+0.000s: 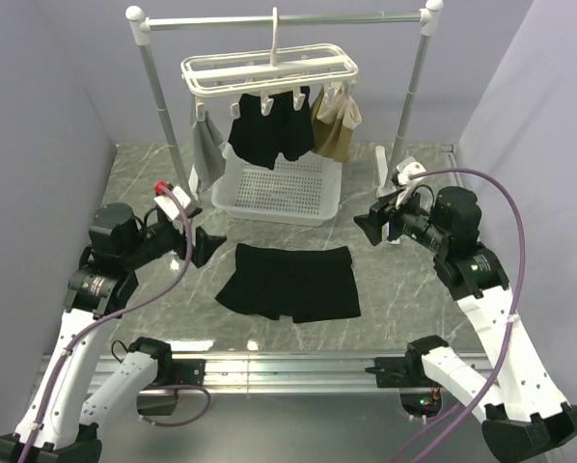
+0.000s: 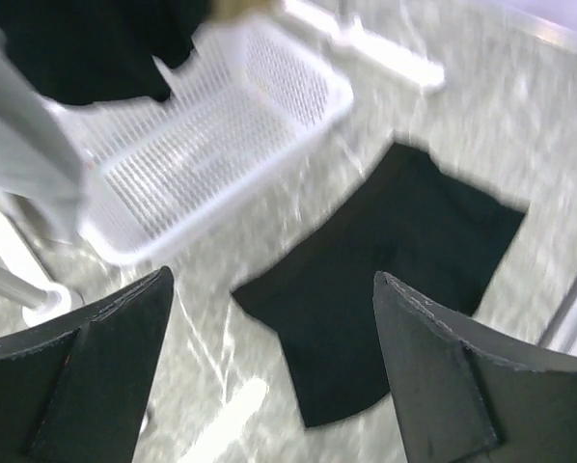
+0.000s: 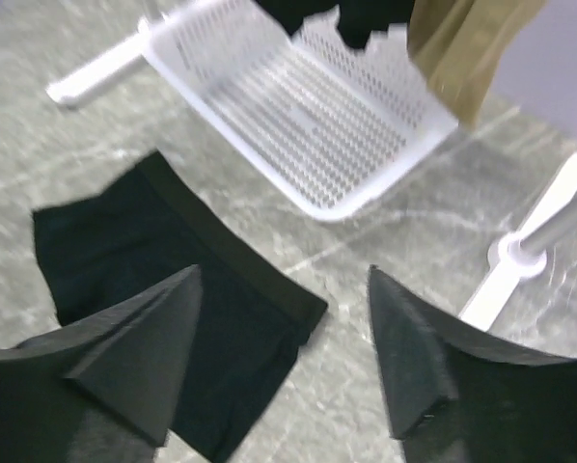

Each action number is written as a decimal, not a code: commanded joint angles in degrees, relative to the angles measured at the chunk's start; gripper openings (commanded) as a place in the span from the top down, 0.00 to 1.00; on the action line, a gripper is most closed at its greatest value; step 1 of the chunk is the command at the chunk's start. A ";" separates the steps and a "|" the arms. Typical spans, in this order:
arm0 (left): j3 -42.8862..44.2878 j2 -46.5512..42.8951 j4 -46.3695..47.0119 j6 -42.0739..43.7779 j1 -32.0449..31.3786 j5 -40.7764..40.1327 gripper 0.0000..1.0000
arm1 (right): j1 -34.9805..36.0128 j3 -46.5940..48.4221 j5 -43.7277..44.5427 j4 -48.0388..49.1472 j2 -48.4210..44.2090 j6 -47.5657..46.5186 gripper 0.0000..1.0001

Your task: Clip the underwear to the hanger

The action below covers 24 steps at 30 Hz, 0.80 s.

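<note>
The black underwear lies flat on the table between the two arms, waistband toward the basket. It shows in the left wrist view and in the right wrist view. The white hanger hangs by its hook from the rail, with another black garment clipped under it. My left gripper is open and empty, just left of the underwear. My right gripper is open and empty, right of the waistband's corner and above it.
A white perforated basket stands behind the underwear, under the hanger. A tan garment and a small grey garment also hang from the pegs. The grey rail stand has feet on the table at both sides.
</note>
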 commanded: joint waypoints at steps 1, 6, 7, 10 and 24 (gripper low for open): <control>4.12 0.52 7.16 -11.42 -0.06 -3.39 0.10 | -0.21 2.82 -2.55 3.01 -1.13 3.21 0.20; 12.09 5.95 15.95 -20.83 -0.06 -11.47 0.13 | -0.21 7.56 -4.75 6.44 1.76 5.66 0.14; 13.60 7.01 16.92 -22.06 -0.06 -13.05 0.14 | -0.13 9.31 -4.66 7.14 3.68 6.37 0.15; 18.26 10.97 21.31 -26.01 -0.06 -14.38 0.21 | 0.05 11.08 -4.49 11.70 6.94 8.13 0.14; 17.39 16.15 41.18 -25.24 -0.06 -10.33 0.26 | 15.32 21.02 5.08 38.15 25.22 6.82 0.26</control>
